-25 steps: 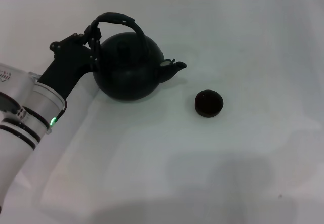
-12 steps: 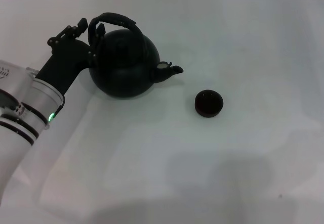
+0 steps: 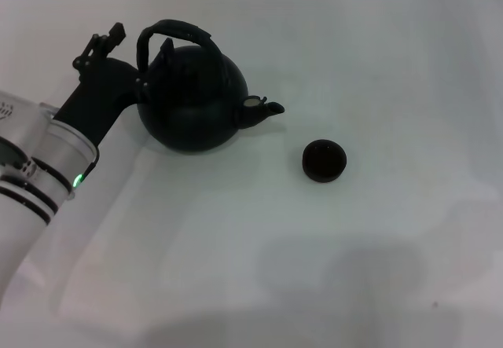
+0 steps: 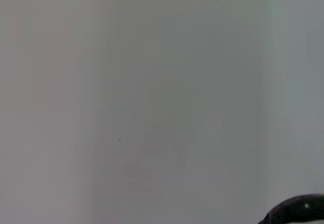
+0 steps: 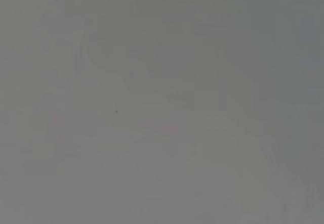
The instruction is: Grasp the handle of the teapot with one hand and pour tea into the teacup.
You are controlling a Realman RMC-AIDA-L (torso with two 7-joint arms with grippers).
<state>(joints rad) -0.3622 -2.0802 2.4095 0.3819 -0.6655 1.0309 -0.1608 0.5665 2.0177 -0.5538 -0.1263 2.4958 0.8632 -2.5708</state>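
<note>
Left gripper (image 3: 134, 45) fingers spread at teapot (image 3: 189, 100) handle (image 3: 174, 29), teacup (image 3: 324, 160) apart

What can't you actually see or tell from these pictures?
- Head view: whether the left gripper touches the handle; black on black.
- Head view: any tea in the teacup; dark inside.
- Left wrist view: one dark sliver, cut off by the edge.
- Right gripper: not visible anywhere; right wrist view is blank grey.
</note>
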